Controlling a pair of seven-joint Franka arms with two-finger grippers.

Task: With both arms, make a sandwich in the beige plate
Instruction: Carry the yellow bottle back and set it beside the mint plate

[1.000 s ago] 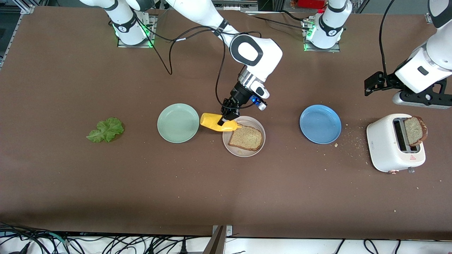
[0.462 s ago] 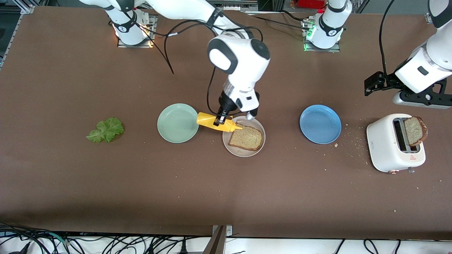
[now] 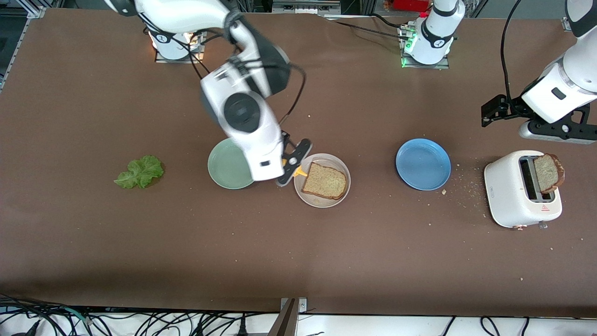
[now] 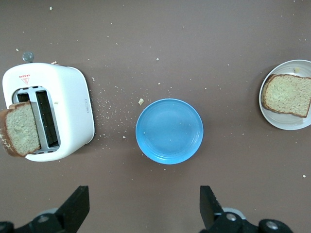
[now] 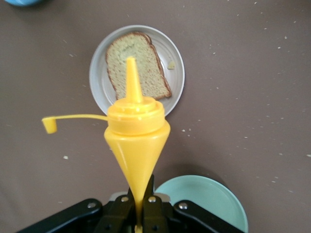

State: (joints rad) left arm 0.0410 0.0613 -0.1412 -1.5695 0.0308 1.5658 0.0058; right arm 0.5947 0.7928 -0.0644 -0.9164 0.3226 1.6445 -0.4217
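One slice of speckled brown bread (image 3: 325, 181) lies on the beige plate (image 3: 322, 201), part of the sandwich. My right gripper (image 3: 288, 164) hangs over the gap between this plate and the mint-green plate (image 3: 224, 163). It is shut on a yellow squeeze bottle (image 5: 137, 131), whose nozzle points at the bread (image 5: 137, 65) on the plate (image 5: 175, 82), its cap dangling open. The lettuce leaf (image 3: 140, 171) lies on the table toward the right arm's end. A second slice (image 3: 548, 172) stands in the toaster (image 3: 517, 191). My left gripper (image 4: 143, 206) waits open above the table.
The blue plate (image 3: 423, 164) sits bare between the beige plate and the white toaster. Crumbs are scattered between the blue plate and the toaster. In the left wrist view the toaster (image 4: 63, 107), the blue plate (image 4: 169, 131) and the beige plate (image 4: 286, 122) show below.
The right arm has swung toward the mint-green plate and its wrist has turned over, so the bottle now points its nozzle at the bread. The left arm has not moved.
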